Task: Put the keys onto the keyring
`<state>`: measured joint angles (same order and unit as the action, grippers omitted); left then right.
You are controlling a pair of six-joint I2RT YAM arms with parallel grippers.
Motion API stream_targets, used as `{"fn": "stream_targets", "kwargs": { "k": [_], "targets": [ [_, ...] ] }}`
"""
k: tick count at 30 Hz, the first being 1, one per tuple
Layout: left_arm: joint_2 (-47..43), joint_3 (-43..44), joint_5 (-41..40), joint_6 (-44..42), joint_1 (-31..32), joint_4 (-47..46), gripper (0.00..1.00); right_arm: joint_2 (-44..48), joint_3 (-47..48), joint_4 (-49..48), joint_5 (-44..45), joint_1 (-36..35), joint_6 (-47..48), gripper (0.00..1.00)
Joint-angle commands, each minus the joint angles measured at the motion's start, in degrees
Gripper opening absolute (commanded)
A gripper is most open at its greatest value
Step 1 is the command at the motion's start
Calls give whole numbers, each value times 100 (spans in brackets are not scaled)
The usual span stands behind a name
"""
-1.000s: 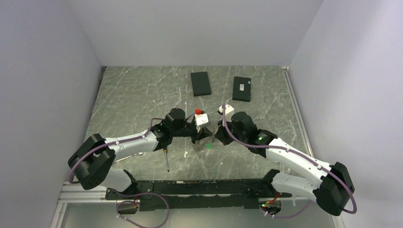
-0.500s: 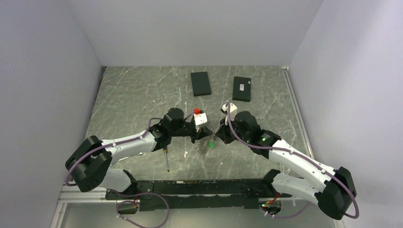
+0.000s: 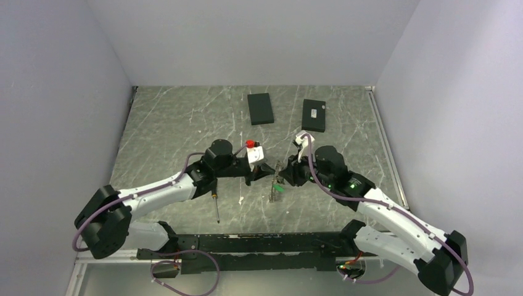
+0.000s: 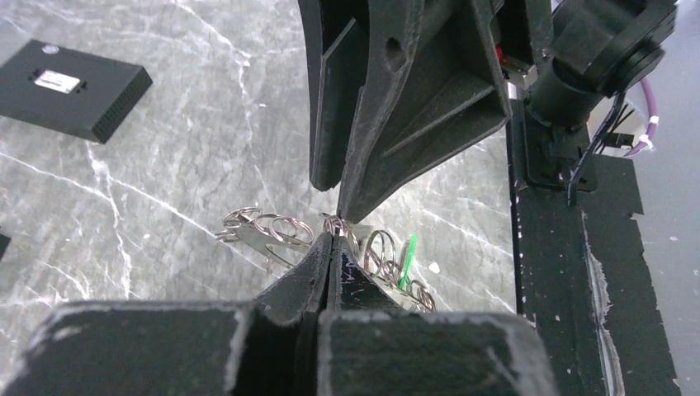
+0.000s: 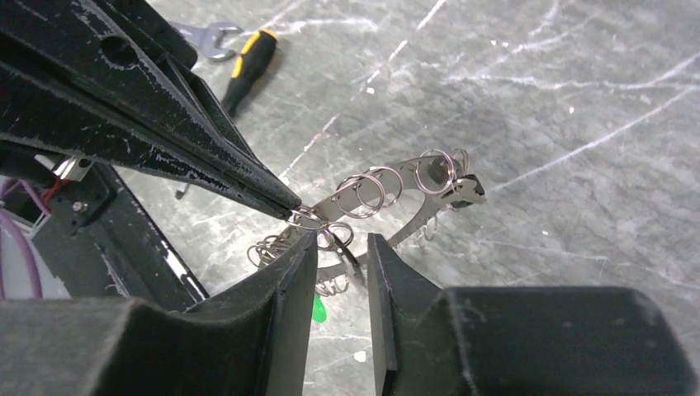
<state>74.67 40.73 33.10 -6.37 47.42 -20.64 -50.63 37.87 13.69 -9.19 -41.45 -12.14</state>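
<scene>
Left end effector (image 5: 295, 208) pinched shut on keyring (image 5: 363, 191), right end effector (image 5: 340, 242) slightly parted just beside it

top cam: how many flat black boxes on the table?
2. One black box lies at the far centre, the other just to its right, apart from it. More could be hidden under the robot.

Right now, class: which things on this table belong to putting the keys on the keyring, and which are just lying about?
Job in hand: keyring with green tag; left gripper, jaws shut on it; right gripper, jaws open. Keys too small to make out.

Lying about: screwdriver; wrench; two black boxes.
</scene>
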Motion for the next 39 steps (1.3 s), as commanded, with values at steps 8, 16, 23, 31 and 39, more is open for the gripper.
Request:
{"fn": "stream_targets", "kwargs": {
  "k": [8,16,23,31,39],
  "targets": [
    [-754,10,72,83,46,320,0,466,321,-590,-1112,6,364,44],
    [-1374,343,71,-105,37,1436,0,229,594,-791,-1922,-16,621,50],
    [-1917,343,223,-226,-26,1957,0,0,723,-1113,-2494,-52,803,49],
    [-2168,-25,256,118,-57,1418,0,-266,1025,-824,-2993,-114,938,46],
    [-2334,-92,203,140,-57,1398,0,-312,989,-791,-3276,-153,876,44]
  ]
}}
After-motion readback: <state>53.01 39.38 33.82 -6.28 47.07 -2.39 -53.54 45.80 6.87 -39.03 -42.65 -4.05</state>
